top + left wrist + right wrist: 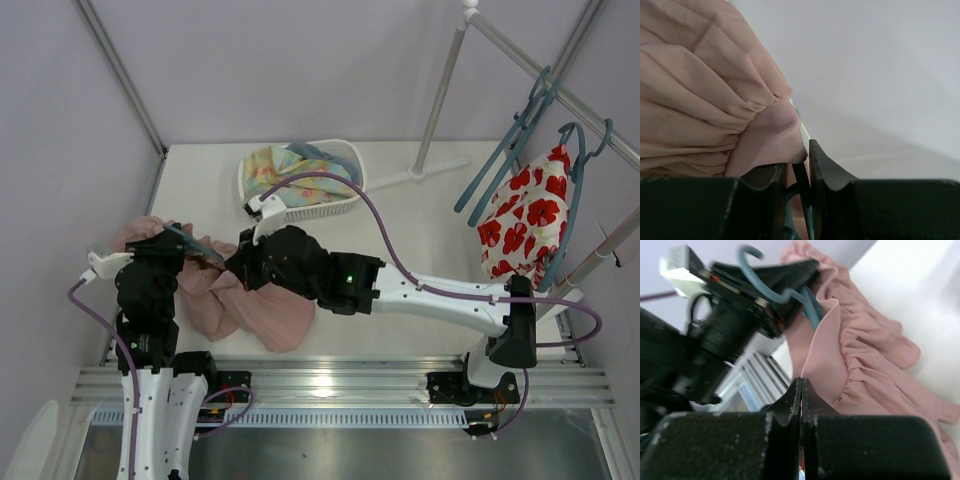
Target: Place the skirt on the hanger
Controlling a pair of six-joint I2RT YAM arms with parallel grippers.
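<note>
- The right end effector (801, 385), jaws pressed tight, pinches a thin edge of the skirt (865, 355) at lower centre of its wrist view.
- The left end effector (799, 162), narrowly closed, grips the hanger (803, 197); pink cloth crowds its fingers.
- Best done by holding the hanger steady and drawing the pinched edge along its shoulder.
- The skirt's bulk is heaped on the tabletop (420, 230), lower left of the overhead view; its drag may pull the edge loose.
</note>
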